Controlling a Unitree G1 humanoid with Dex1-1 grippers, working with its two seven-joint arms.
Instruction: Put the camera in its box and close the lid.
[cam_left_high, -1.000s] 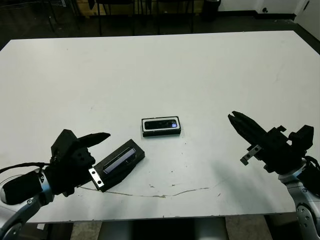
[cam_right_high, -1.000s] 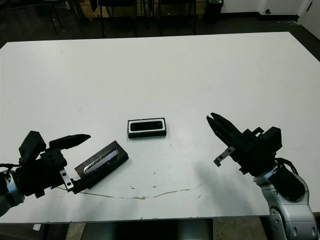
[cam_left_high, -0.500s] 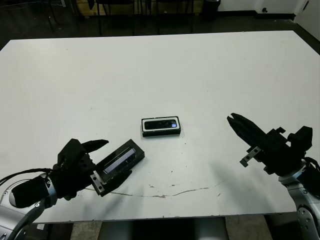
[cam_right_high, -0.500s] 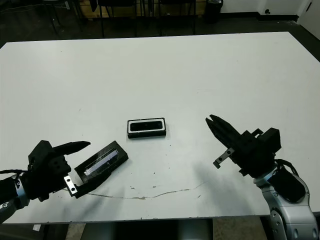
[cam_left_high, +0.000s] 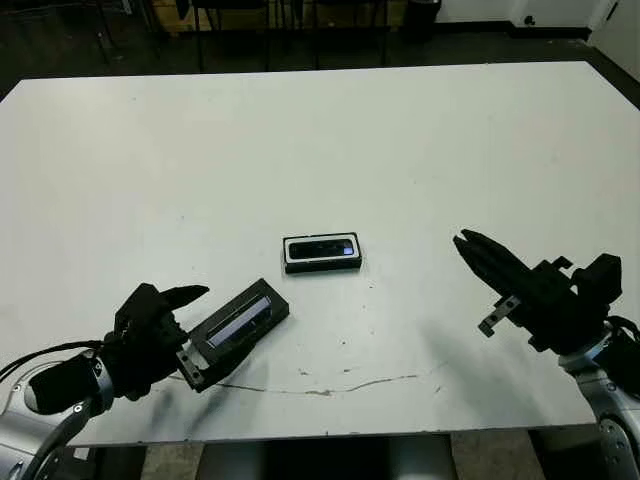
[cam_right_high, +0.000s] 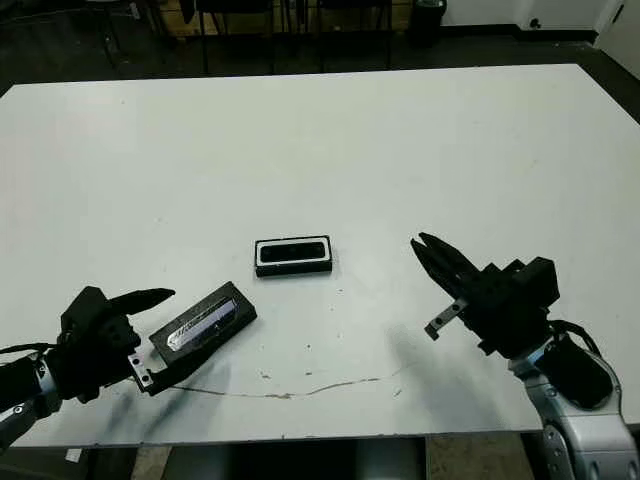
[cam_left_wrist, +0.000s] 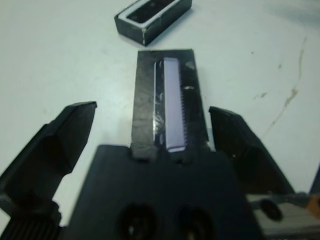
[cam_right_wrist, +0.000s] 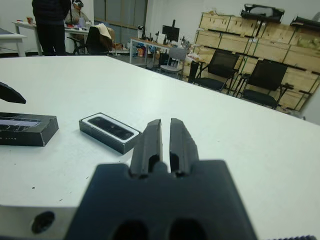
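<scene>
The broad white surface (cam_left_high: 330, 150) is matte, with scattered small dark specks and a thin, wavy brownish scratch line (cam_left_high: 340, 385) running along its near part. Close to the middle sits the small shallow rectangular box (cam_left_high: 322, 253), black outside with a white inner lining, and the slim glossy black camera bar (cam_left_high: 323, 248) lies inside it, the box uncovered. Nearer the robot and to its left, the flat black rectangular lid (cam_left_high: 238, 323) with a pale bluish-grey shiny strip lies flat on the surface at a slant, well apart from the box.

The left gripper (cam_left_wrist: 150, 120) is low at the lid's near end; its 2 black fingers (cam_left_wrist: 65, 135) are spread wide, 1 on each side of the lid, neither touching it. The right gripper (cam_right_wrist: 165, 137) hovers above the surface to the right of the box, apart from it, with its 2 fingers drawn nearly together around nothing, only a thin slit between them.

Beyond the far edge, the floor is dark, with black chair legs (cam_left_high: 260, 30). The right wrist view shows stacked light wooden crates (cam_right_wrist: 245, 45), black office chairs (cam_right_wrist: 265, 80), desks with equipment, and a person in dark clothing (cam_right_wrist: 50, 27) standing far off.
</scene>
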